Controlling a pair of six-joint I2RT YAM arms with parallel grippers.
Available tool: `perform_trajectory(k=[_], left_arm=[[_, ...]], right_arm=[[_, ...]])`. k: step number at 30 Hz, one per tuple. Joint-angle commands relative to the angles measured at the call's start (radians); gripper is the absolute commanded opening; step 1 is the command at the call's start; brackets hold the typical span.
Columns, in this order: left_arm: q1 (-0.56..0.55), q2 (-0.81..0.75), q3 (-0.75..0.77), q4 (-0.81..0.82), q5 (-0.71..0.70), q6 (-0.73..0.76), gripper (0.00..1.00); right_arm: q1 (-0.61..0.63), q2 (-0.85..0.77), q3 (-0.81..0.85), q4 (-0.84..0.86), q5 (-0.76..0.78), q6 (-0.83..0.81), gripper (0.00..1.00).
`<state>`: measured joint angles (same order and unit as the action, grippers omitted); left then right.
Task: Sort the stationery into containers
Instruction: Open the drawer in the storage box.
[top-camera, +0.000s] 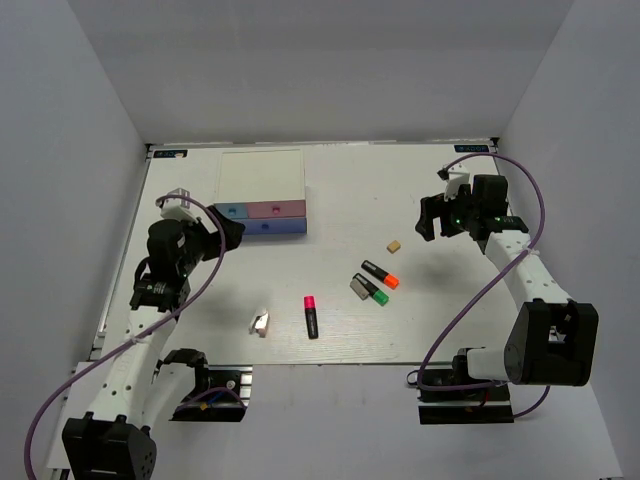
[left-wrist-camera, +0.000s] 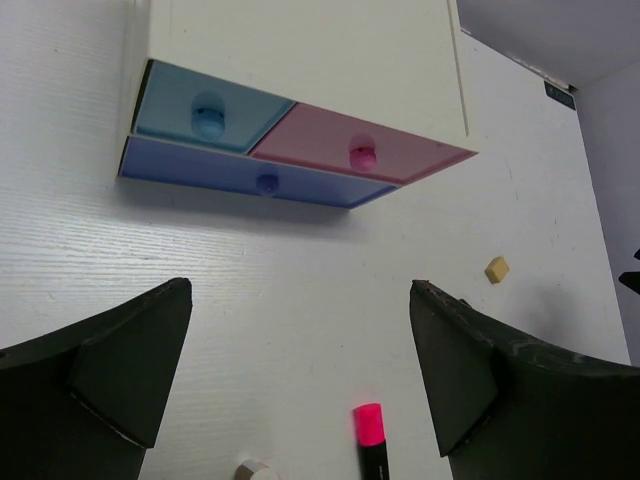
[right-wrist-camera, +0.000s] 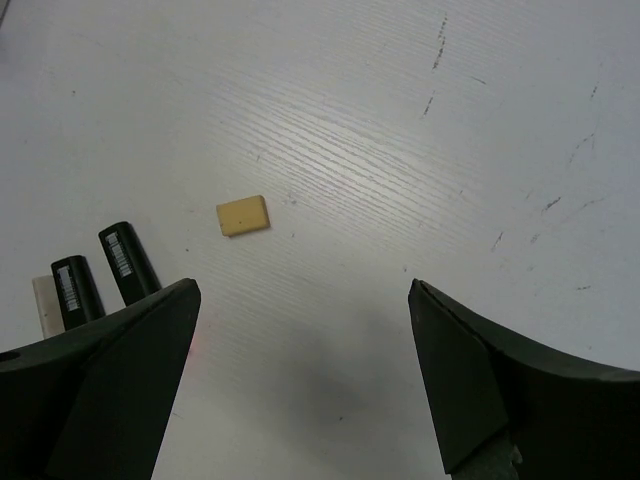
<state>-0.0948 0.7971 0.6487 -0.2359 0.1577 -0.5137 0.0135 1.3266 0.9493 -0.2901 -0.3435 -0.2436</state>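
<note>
Because the three drawers of the white-topped box (top-camera: 262, 178) sit closed, we judge that no sorting can start until one is pulled out. The left gripper (left-wrist-camera: 300, 370) hangs spread and empty just near of the fronts. It faces the light blue drawer (left-wrist-camera: 205, 110), pink drawer (left-wrist-camera: 360, 150) and dark blue drawer (left-wrist-camera: 265, 180), a pose suited to reaching a knob. The right gripper (right-wrist-camera: 300, 380), jaws likewise wide and holding nothing, hovers at far right, beside the tan block (right-wrist-camera: 243, 215). The orange-capped highlighter (top-camera: 380, 274), green-capped highlighter (top-camera: 369, 290), pink-capped highlighter (top-camera: 311, 316) and white clip (top-camera: 261, 324) lie loose on the table (top-camera: 340, 190), near of the box.
</note>
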Motion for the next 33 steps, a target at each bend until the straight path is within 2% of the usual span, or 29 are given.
perform_trajectory(k=[1, 7, 10, 13, 14, 17, 18, 19, 20, 21, 24, 25, 27, 28, 29, 31, 33], left_arm=[[0.0, -0.01, -0.011, 0.03, 0.045, -0.006, 1.0], [0.0, 0.008, -0.041, 0.061, 0.075, -0.025, 1.0], [0.0, 0.019, -0.052, 0.073, 0.086, -0.025, 1.0], [0.0, 0.04, -0.063, 0.096, 0.108, -0.034, 0.88], [0.0, 0.054, -0.072, 0.113, 0.108, -0.034, 0.78], [0.0, 0.082, -0.083, 0.155, 0.131, -0.054, 0.61], [0.0, 0.082, -0.095, 0.165, 0.141, -0.069, 0.49], [0.0, 0.096, -0.104, 0.176, 0.141, -0.078, 0.43], [0.0, 0.109, -0.104, 0.196, 0.15, -0.078, 0.39], [0.0, 0.109, -0.116, 0.205, 0.151, -0.094, 0.34], [0.0, 0.151, -0.136, 0.23, 0.128, -0.14, 0.3], [0.0, 0.163, -0.136, 0.243, 0.128, -0.15, 0.3], [0.009, 0.206, -0.136, 0.27, 0.115, -0.166, 0.3], [0.009, 0.22, -0.136, 0.28, 0.103, -0.183, 0.4], [0.009, 0.234, -0.136, 0.29, 0.092, -0.183, 0.48], [0.009, 0.27, -0.117, 0.313, 0.079, -0.216, 0.49], [0.02, 0.29, -0.116, 0.326, 0.051, -0.236, 0.5]], right_arm=[[0.0, 0.002, 0.023, -0.02, -0.034, -0.02, 0.9], [0.003, 0.0, 0.04, -0.124, -0.214, -0.174, 0.9], [0.002, 0.0, 0.036, -0.145, -0.232, -0.233, 0.9], [0.0, 0.016, 0.034, -0.171, -0.227, -0.267, 0.9], [0.0, 0.02, 0.039, -0.182, -0.235, -0.278, 0.9], [0.0, 0.028, 0.037, -0.208, -0.264, -0.301, 0.9], [0.003, 0.026, 0.034, -0.204, -0.268, -0.29, 0.9], [0.003, 0.028, 0.029, -0.205, -0.3, -0.287, 0.9], [0.003, 0.029, 0.028, -0.207, -0.311, -0.289, 0.85], [0.003, 0.031, 0.025, -0.208, -0.321, -0.283, 0.66], [0.006, 0.029, 0.017, -0.207, -0.374, -0.281, 0.31], [0.006, 0.028, 0.016, -0.207, -0.39, -0.283, 0.25], [0.008, 0.028, 0.003, -0.192, -0.416, -0.281, 0.32], [0.008, 0.031, 0.003, -0.187, -0.42, -0.273, 0.48], [0.008, 0.028, -0.007, -0.184, -0.425, -0.272, 0.53], [0.006, 0.026, -0.015, -0.169, -0.433, -0.269, 0.58], [0.006, 0.019, -0.032, -0.141, -0.443, -0.264, 0.58]])
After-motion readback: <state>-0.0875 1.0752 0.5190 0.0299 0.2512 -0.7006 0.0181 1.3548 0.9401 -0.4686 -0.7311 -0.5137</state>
